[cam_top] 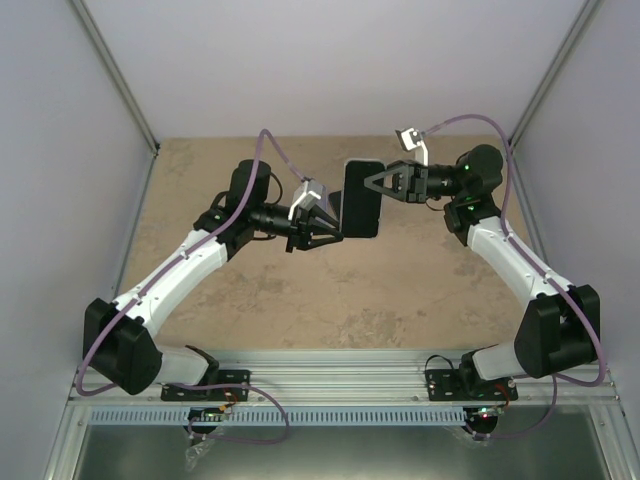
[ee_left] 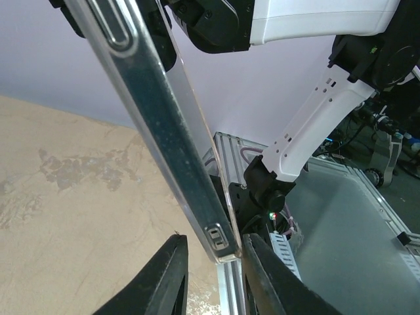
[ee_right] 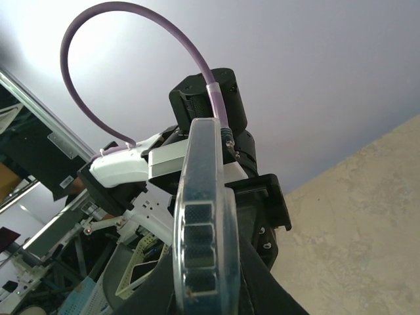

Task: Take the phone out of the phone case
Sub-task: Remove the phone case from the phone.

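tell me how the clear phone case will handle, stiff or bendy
Probably bendy: the phone case looks thin and clear along its edge, so a corner should flex. Likely slippery: that edge is glossy. Gripped at one edge by the right gripper, it may pivot.

Lab rig: white enclosure walls (cam_top: 330,60), aluminium frame rail (cam_top: 340,382).

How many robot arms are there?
2. The left arm reaches the phone from the left; the right arm grips it from the right. None seem hidden.
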Available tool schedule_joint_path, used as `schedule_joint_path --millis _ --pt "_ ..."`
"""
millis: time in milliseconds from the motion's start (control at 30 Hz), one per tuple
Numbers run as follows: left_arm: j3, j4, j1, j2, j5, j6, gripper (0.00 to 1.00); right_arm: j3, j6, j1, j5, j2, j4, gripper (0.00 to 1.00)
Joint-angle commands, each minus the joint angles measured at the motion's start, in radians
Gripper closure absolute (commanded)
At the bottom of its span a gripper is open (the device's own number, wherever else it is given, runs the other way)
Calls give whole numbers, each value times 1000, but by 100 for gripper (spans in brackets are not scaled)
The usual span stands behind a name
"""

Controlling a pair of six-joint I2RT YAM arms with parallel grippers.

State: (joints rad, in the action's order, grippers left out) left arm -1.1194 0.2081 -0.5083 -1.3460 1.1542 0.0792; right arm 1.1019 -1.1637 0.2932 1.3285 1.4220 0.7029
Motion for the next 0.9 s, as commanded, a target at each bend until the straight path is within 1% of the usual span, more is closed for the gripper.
schedule_joint_path --millis 0,67,200,267,333,433,500,667,867 --pt "-2 17 16 1 -76 55 76 18 -55 20 51 -42 24 100" --pt "1 22 16 1 -75 64 76 18 -55 20 52 -42 26 99" --pt "3 24 16 5 -64 63 67 15 -54 21 53 -46 24 100" --pt "4 16 16 9 -61 49 64 14 -52 20 53 -45 24 100" --pt "3 9 16 11 -63 36 64 14 -49 20 51 -45 22 99" --pt "9 -11 16 14 -65 12 66 13 -49 20 51 -45 21 100" --pt "14 -6 16 16 -64 22 65 15 -48 20 52 -46 22 100" --pt "13 20 16 18 -51 50 54 13 -46 20 52 -48 19 100" --pt "12 21 16 16 -43 55 56 12 -40 20 54 -46 15 99"
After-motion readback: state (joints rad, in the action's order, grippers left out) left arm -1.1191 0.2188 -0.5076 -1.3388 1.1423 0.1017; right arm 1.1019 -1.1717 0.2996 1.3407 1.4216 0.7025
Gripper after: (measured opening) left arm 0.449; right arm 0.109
